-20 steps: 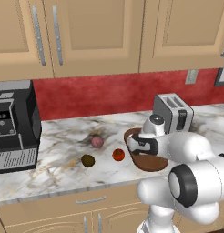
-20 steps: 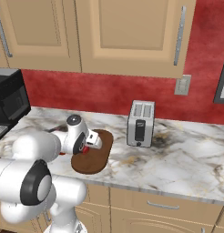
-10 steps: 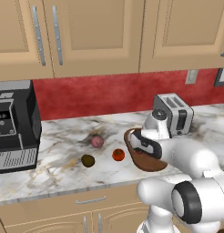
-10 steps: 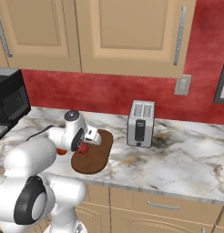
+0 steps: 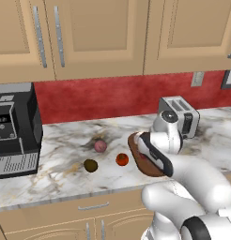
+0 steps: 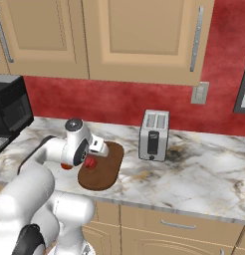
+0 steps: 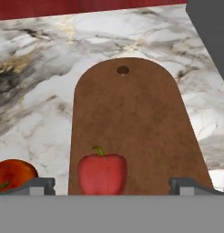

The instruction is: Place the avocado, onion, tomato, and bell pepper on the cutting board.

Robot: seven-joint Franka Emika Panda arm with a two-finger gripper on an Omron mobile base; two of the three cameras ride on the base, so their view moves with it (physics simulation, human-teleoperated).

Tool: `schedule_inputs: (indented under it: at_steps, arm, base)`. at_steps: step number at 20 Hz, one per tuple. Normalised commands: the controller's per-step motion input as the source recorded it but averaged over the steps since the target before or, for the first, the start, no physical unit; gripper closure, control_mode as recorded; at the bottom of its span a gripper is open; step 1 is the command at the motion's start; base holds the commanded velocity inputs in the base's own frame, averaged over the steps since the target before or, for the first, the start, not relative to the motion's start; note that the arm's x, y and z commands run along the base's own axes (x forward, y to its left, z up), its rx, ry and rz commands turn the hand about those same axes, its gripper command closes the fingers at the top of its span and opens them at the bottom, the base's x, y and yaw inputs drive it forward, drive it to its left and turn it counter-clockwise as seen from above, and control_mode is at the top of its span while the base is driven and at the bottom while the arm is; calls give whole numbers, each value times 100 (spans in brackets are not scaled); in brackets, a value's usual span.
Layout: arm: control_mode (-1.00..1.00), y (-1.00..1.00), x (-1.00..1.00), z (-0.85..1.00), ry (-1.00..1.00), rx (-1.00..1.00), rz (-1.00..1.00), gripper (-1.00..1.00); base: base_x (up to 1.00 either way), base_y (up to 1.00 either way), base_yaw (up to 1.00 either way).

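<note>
The cutting board (image 7: 132, 113) carries only the bell pepper (image 7: 102, 174); tomato (image 5: 121, 159), onion (image 5: 100, 146) and avocado (image 5: 90, 165) sit on the counter (image 5: 65, 140); the gripper (image 7: 111, 184) hangs above, jaws released

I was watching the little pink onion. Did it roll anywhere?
No. The onion sits the same way off the coffee machine, above the avocado.

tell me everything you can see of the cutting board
The cutting board is a flat, dark reddish-brown wooden slab with a rounded end and a small hole near that end. It lies flat on the marble counter, in front of the toaster. A red bell pepper rests on it; the tomato sits just off its edge.
</note>
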Motion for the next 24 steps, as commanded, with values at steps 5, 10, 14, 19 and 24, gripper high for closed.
schedule_inputs:
  at_steps: [5, 10, 14, 19, 24]
  arm:
    - [-100, 11, -28, 21, -4, 0, 2, -100]
    - [-100, 16, -36, 16, -6, 0, 2, -100]
    - [-100, 16, -36, 10, -5, 0, 1, -100]
    - [-100, 16, -35, 2, -3, 0, 1, -100]
    - [-100, 12, -18, 0, 0, 0, 0, -100]
  base:
    - [0, 0, 0]
    - [0, 0, 0]
    - [0, 0, 0]
    - [0, 0, 0]
    - [0, 0, 0]
